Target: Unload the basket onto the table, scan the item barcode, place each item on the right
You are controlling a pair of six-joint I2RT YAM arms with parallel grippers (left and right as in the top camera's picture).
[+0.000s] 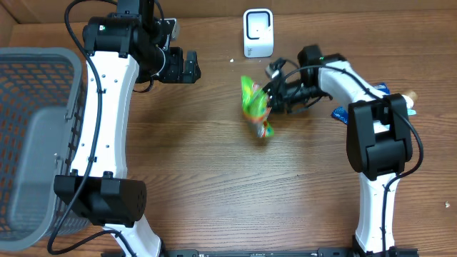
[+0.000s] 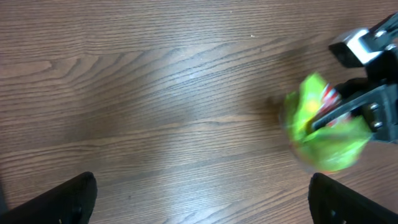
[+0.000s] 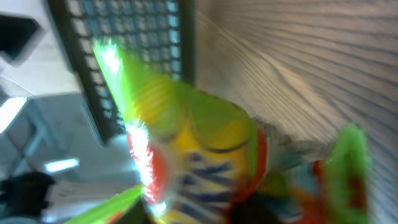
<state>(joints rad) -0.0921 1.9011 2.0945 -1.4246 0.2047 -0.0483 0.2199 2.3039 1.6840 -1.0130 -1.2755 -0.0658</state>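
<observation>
The item is a green snack bag (image 1: 255, 107) with yellow and red print, blurred in the air over the table below the white barcode scanner (image 1: 258, 32). My right gripper (image 1: 275, 96) is at the bag's right edge. In the left wrist view one dark finger lies across the bag (image 2: 323, 134). In the right wrist view the bag (image 3: 205, 149) fills the frame and hides the jaws, so whether they still grip it is unclear. My left gripper (image 1: 187, 66) hovers to the upper left of the bag, open and empty (image 2: 202, 199).
A grey mesh basket (image 1: 28, 143) stands at the left edge of the table. Small blue packets (image 1: 339, 112) lie at the right, beside the right arm. A cardboard box edge runs along the back.
</observation>
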